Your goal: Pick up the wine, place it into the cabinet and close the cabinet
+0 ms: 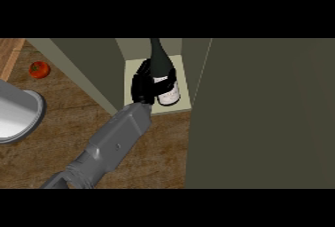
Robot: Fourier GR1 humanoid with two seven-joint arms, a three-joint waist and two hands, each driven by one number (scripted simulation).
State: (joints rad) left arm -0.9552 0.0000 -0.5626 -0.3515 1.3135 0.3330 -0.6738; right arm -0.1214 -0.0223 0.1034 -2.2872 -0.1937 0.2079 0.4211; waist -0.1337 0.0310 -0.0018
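My left hand (142, 87) is wrapped round the lower body of the dark glass wine bottle with a white label (164, 76), which I judge heavy, slick and breakable, inside the olive-grey cabinet (185, 104).

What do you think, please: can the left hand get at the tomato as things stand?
Probably not yet: the left hand is curled round the wine bottle inside the cabinet, and the cabinet's side wall stands between it and the tomato. It would have to let go and withdraw first.
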